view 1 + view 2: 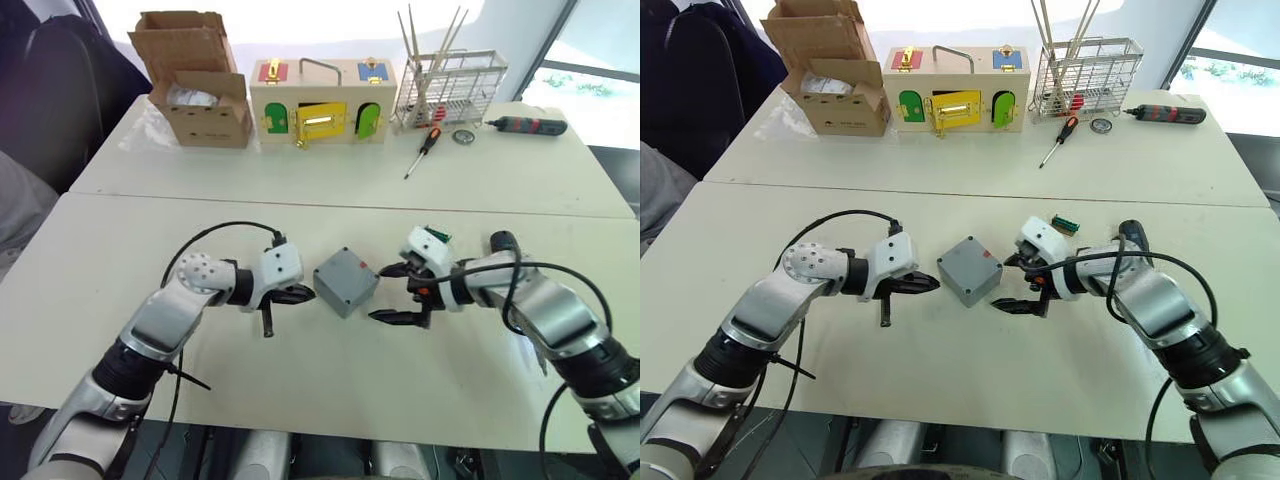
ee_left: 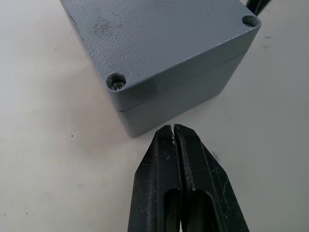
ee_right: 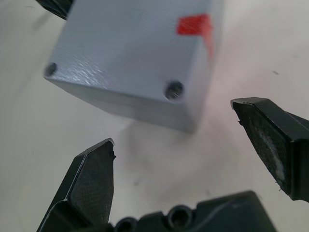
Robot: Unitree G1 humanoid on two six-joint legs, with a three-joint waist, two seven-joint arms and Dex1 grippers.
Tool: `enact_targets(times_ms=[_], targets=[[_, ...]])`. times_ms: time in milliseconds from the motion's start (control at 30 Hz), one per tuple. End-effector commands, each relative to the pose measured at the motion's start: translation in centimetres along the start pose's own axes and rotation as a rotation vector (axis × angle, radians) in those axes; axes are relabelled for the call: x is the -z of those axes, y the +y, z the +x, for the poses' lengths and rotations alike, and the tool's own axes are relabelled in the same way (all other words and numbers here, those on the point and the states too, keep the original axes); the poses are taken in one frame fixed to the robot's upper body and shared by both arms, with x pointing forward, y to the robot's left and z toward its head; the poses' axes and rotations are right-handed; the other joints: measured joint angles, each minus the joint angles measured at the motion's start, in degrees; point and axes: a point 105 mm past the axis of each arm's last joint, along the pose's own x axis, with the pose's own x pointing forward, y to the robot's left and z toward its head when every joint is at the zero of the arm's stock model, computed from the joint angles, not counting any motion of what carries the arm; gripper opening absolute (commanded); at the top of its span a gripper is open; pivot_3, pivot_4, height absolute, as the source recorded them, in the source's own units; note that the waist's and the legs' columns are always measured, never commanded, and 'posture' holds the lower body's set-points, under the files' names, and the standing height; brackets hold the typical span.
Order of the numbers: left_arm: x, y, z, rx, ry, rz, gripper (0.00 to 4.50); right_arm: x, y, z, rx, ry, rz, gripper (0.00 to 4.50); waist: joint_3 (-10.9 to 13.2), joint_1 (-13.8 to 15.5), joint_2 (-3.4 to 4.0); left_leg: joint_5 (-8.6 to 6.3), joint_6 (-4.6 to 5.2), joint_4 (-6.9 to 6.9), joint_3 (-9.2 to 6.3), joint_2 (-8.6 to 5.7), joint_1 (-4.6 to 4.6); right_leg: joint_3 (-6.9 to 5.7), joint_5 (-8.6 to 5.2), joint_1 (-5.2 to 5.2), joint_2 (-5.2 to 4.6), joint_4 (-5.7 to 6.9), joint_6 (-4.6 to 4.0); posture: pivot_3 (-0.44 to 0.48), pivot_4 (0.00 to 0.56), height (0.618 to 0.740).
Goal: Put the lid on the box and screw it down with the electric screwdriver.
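The grey box [image 1: 338, 298] stands at the middle of the near table with the lid [image 1: 346, 274] lying on top of it, edges lined up. A seam shows between them [image 2: 178, 92], and a red mark [image 3: 194, 24] is on the lid's top at one edge. Screw heads sit in the lid's corner holes [image 2: 116, 81]. My left gripper [image 1: 305, 294] is shut and empty, its tips just short of the box's left corner. Right of the box, my right gripper [image 1: 382, 293] is open, close but not touching. A thick black cylinder [image 1: 503, 242], possibly the electric screwdriver, pokes out behind my right forearm.
On the far table stand an open cardboard box [image 1: 195, 90], a wooden box with coloured doors [image 1: 322, 100] and a wire rack [image 1: 450, 88]. A red-and-black manual screwdriver [image 1: 425, 150] and a slim black tool with red marks [image 1: 530, 125] lie near the rack.
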Motion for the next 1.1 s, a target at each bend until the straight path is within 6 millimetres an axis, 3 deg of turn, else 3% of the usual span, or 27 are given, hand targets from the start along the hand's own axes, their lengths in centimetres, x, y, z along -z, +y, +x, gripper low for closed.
enact_targets(times_ms=[33, 333, 1100], targets=[[0.1, 1.1, 0.5, -0.042, 0.021, 0.047, 0.00, -1.2, 1.6, 0.1, -0.077, -0.035, -0.044, 4.48, 0.0, 0.0, 0.00, 0.00, 0.00, 0.00, 0.00, 0.00, 0.00, 0.00, 0.00, 0.00, 0.00, 0.00, 0.00, 0.000, 0.150, 0.735], [-0.4, 2.3, 1.1, -0.078, -0.021, 0.046, 0.00, -0.9, 4.0, 0.8, -0.112, -0.060, 0.022, 4.48, 0.0, -0.1, 0.00, 0.00, 0.00, 0.01, -0.02, 0.00, 0.00, -0.01, 0.00, 0.00, 0.00, 0.01, 0.00, 0.000, 0.150, 0.735], [-1.0, 0.1, 1.3, 0.028, -0.040, 0.042, 0.00, -0.7, 2.3, 0.4, -0.004, -0.055, 0.017, 4.48, 0.0, 0.0, 0.00, 0.00, 0.00, 0.04, -0.02, -0.01, 0.00, -0.01, 0.00, 0.02, 0.00, 0.02, 0.00, 0.000, 0.150, 0.735]])
